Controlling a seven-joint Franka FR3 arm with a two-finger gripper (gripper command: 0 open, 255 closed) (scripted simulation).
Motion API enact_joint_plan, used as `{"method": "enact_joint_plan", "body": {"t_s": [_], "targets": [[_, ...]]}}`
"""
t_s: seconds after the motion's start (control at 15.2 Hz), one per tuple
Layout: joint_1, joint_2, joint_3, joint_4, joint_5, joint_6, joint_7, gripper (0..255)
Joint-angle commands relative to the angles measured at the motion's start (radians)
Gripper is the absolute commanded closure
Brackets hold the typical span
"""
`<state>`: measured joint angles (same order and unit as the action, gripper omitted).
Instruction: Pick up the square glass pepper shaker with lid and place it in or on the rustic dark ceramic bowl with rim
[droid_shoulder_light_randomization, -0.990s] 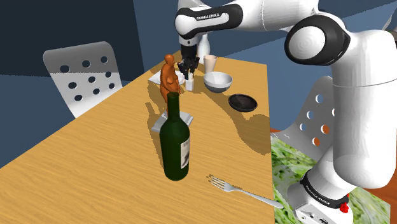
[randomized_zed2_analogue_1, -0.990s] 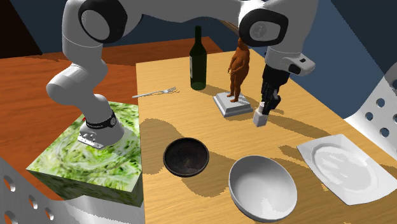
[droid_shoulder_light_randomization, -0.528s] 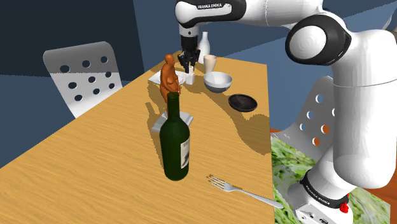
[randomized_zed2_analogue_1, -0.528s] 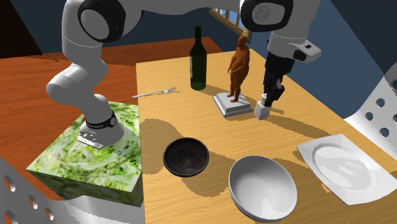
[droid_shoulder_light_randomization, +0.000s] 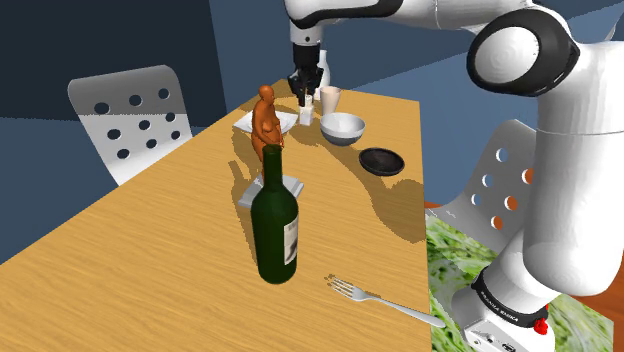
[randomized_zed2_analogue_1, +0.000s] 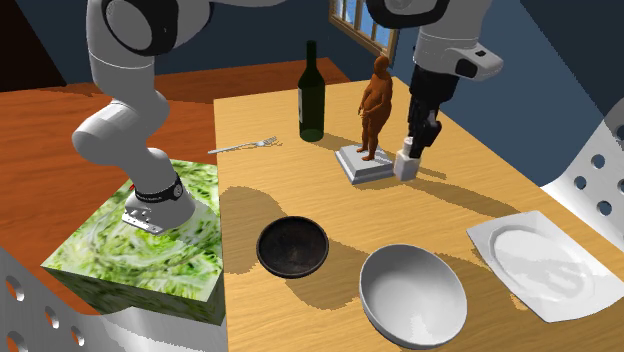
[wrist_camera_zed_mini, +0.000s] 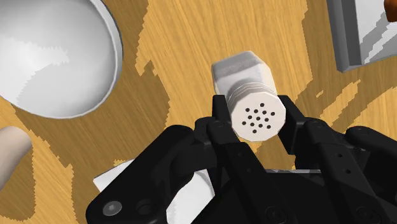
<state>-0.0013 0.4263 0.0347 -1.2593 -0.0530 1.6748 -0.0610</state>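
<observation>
Over the wooden table (randomized_zed2_analogue_1: 262, 190) we see our gripper (wrist_camera_zed_mini: 254, 118) closed tight on the lid of the shaker (wrist_camera_zed_mini: 244, 71), holding it in the air near the figurine (randomized_zed2_analogue_1: 375, 100), well apart from the dark bowl (randomized_zed2_analogue_1: 292, 246).

Pepper shaker (wrist_camera_zed_mini: 248, 89): square, pale translucent body, round white lid with dark holes. Upright, clasped at the lid in my gripper (wrist_camera_zed_mini: 254, 119), lifted just beside the brown figurine (randomized_zed2_analogue_1: 375, 100), at its base. Dark bowl (randomized_zed2_analogue_1: 292, 246): round, rimmed, empty, sitting upright, well apart from the figurine.
</observation>
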Motion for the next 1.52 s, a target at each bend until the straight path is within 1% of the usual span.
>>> {"method": "enact_joint_plan", "body": {"t_s": [0.0,0.33,0.66,1.25,1.45], "targets": [[-0.02,-0.087,-0.006,-0.124,0.004,0.038,-0.023,255],[-0.063,-0.277,-0.028,-0.369,0.012,0.096,-0.085,255],[-0.102,-0.442,-0.06,-0.558,0.012,0.123,-0.155,255],[-0.171,-0.706,-0.145,-0.808,-0.019,0.116,-0.299,255],[-0.172,-0.705,-0.147,-0.847,-0.02,0.156,-0.298,255]]}}
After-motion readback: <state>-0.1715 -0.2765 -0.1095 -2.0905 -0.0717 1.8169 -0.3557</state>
